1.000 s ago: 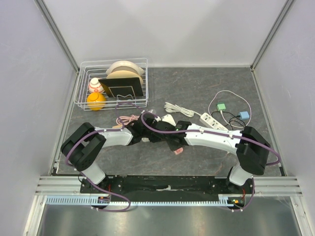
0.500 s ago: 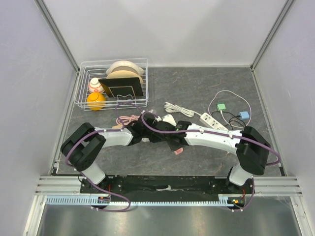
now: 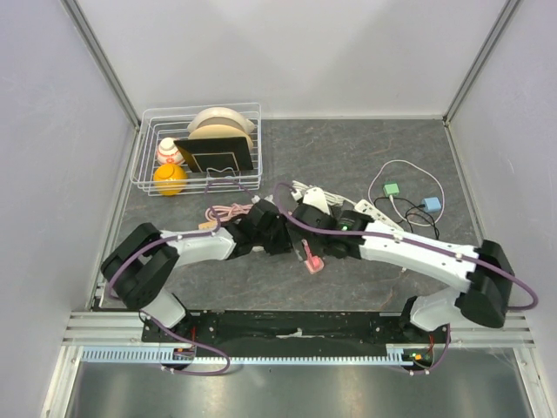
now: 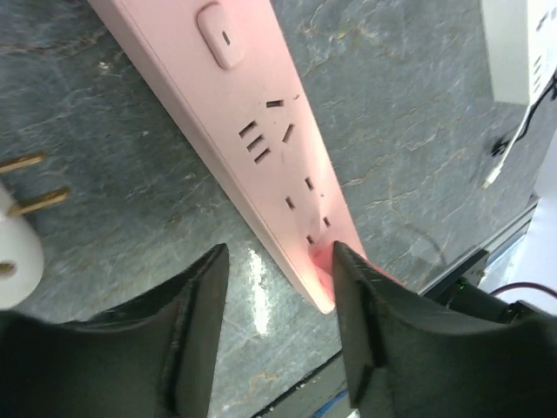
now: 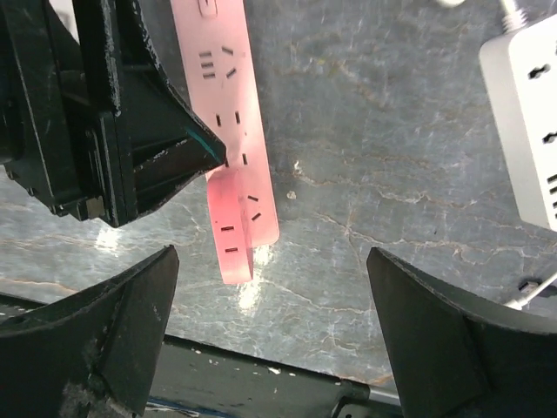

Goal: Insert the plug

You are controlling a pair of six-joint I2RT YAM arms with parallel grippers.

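Trouble shows first in the left wrist view: the left end effector (image 4: pixel 278 261) stands open with nothing held, and the plug (image 4: pixel 14 248) lies on the bench (image 4: pixel 409 131) outside its left finger, brass prongs (image 4: pixel 30 183) bare. The end of the pink power strip (image 4: pixel 261 131) sits between the fingers, seemingly touching the right one, so closing or twisting here would likely shove the loose strip rather than pin it

In the right wrist view the right end effector (image 5: pixel 271 261) is spread wide and empty too. That strip end lies just ahead of it and the left end effector sits close on its left, so a reach for the plug risks knocking the two together

From the top view both wrists bunch over the pink strip, with the white power strip (image 3: pixel 379 215) close beside the right arm. With neither end effector bracing it, the pink strip would probably slide under any insertion push, and the prongs would miss their slots
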